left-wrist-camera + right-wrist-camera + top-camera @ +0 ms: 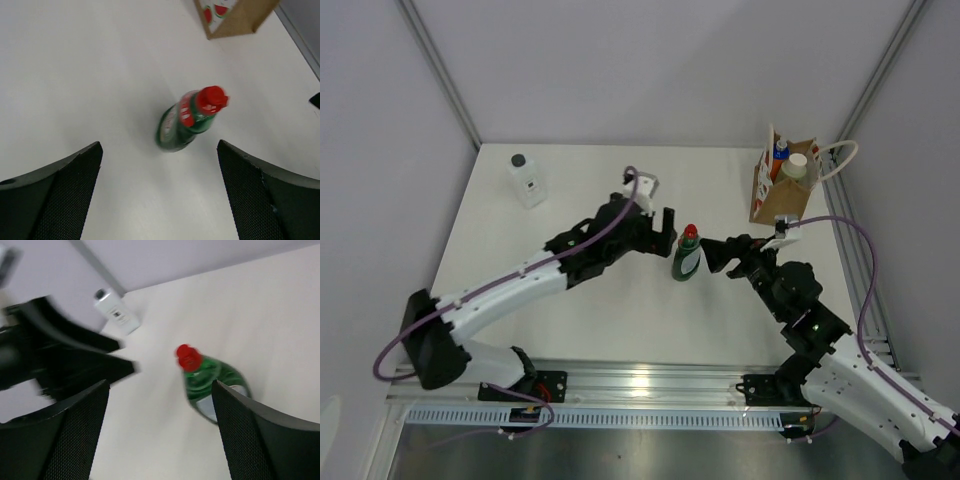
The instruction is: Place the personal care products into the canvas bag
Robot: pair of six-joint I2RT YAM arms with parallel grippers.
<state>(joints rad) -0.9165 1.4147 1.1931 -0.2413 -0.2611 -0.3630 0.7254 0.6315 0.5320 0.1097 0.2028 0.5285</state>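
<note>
Now the green bottle [688,255] stands free before the left gripper [666,232] (jaws spread open).

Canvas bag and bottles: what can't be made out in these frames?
Top view: the two bottles in the tan canvas bag show only a blue cap, a whitish cap and the tops of their bodies; the bag's walls hide the rest.
Left wrist view: the bag is cut off by the top edge; only a lower corner shows.
Right wrist view: the label on the clear square black-capped bottle is blurred, unreadable.
</note>
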